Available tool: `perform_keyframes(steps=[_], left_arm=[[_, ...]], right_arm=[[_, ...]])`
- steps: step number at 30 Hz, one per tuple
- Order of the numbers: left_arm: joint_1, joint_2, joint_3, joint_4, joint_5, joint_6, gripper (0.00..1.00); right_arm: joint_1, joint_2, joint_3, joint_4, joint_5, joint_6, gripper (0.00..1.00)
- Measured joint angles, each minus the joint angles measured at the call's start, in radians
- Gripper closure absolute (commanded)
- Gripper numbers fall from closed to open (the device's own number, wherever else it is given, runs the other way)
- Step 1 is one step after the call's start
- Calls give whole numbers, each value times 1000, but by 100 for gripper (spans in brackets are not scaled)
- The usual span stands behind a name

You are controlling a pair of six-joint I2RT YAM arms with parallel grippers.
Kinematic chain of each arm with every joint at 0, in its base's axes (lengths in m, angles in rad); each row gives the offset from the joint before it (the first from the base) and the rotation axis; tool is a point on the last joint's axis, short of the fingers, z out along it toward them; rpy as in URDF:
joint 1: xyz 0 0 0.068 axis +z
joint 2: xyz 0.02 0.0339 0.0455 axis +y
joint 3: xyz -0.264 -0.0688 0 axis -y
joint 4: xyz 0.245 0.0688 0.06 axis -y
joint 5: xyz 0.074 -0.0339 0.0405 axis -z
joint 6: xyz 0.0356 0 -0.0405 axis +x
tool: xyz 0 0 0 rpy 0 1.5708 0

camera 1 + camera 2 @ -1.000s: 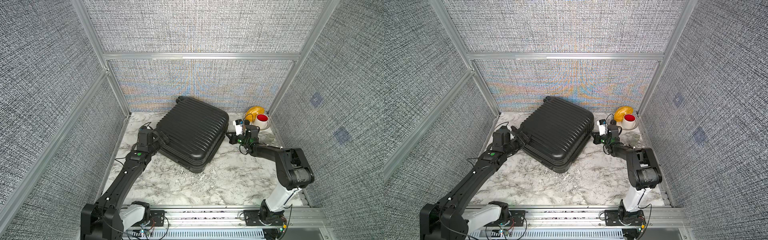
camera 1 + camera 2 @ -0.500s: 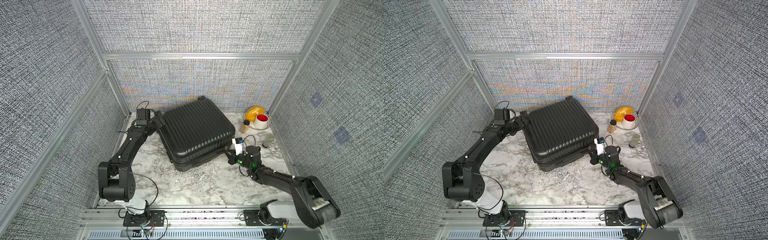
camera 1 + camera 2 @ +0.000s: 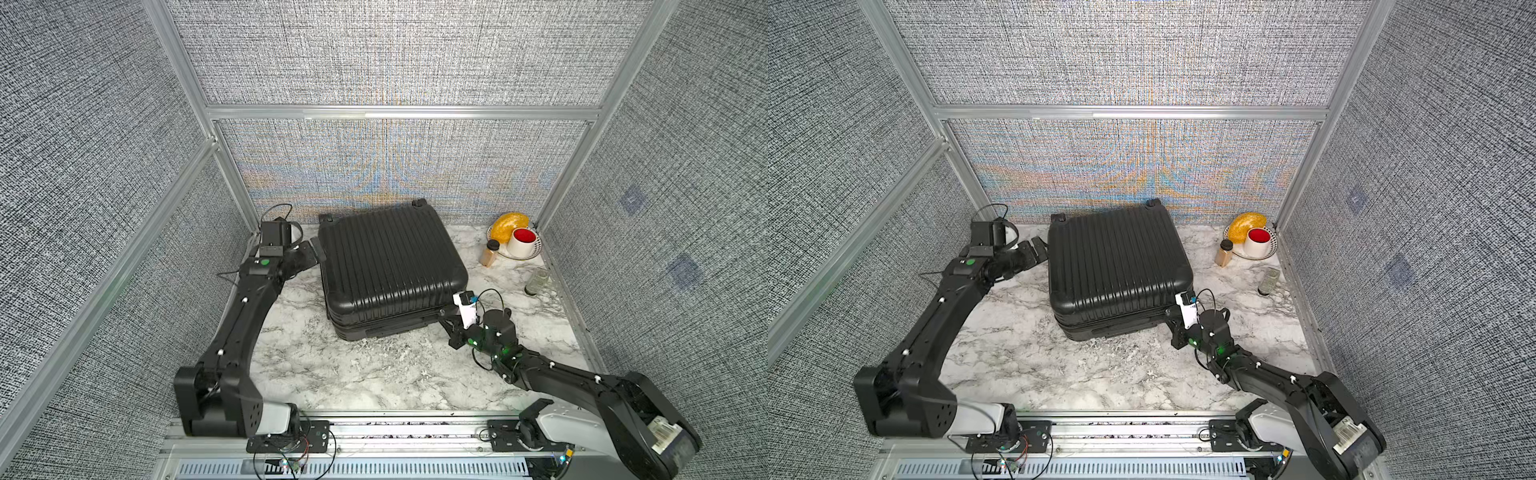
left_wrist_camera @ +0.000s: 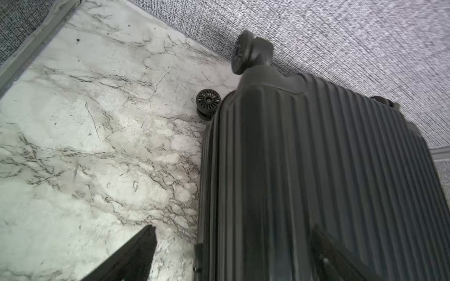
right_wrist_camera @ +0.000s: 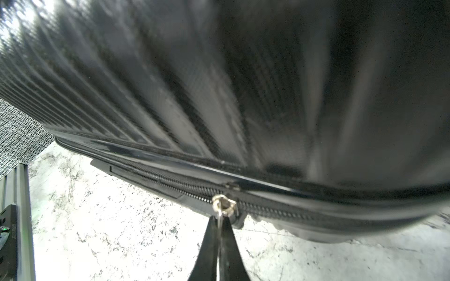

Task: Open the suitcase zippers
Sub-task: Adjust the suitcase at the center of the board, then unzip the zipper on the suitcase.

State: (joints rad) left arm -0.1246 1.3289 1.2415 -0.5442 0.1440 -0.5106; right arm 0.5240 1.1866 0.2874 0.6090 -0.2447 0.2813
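The black ribbed suitcase (image 3: 388, 266) (image 3: 1117, 266) lies flat on the marble table, wheels toward the back wall. My right gripper (image 3: 443, 316) (image 3: 1169, 314) is at its front right corner. In the right wrist view this gripper (image 5: 220, 219) is shut on the small metal zipper pull (image 5: 222, 203), which sits on the black zipper track (image 5: 170, 182) along the seam. My left gripper (image 3: 314, 250) (image 3: 1037, 248) stands open at the case's back left corner. In the left wrist view its fingers (image 4: 146, 240) are spread either side of the case's edge (image 4: 207, 194), holding nothing.
At the back right stand a plate (image 3: 534, 253) with a yellow object and a white cup with a red inside (image 3: 521, 243), a small brown bottle (image 3: 490, 253), and a small glass jar (image 3: 537, 281). Padded walls enclose three sides. A metal rail (image 3: 395, 419) runs along the front.
The suitcase has turned from a diagonal lie to nearly square with the table. My right gripper moved from its right side to the front right corner; the left went to the back left corner and opened wider.
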Motion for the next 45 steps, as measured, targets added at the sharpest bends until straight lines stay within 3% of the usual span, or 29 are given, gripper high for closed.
perform_keyframes(steps=[7,15,21,28,32,39,45], left_arm=[[-336,-82,64,-99,-87,59,1],[-523,50,179,-126,-154,66,1],[-623,164,253,-125,-168,75,1],[-728,319,441,-185,-201,158,1],[-779,403,542,-259,-275,220,1],[-824,521,669,-389,-409,271,1],[-829,544,686,-422,-481,261,1]], right_arm=[[72,12,26,-21,22,11,100],[287,32,33,-17,148,-13,100],[376,69,2,58,225,-57,100],[385,79,-10,100,248,-82,100],[386,77,-10,98,255,-85,100],[386,77,-6,94,259,-85,100],[386,70,-6,90,261,-85,100]])
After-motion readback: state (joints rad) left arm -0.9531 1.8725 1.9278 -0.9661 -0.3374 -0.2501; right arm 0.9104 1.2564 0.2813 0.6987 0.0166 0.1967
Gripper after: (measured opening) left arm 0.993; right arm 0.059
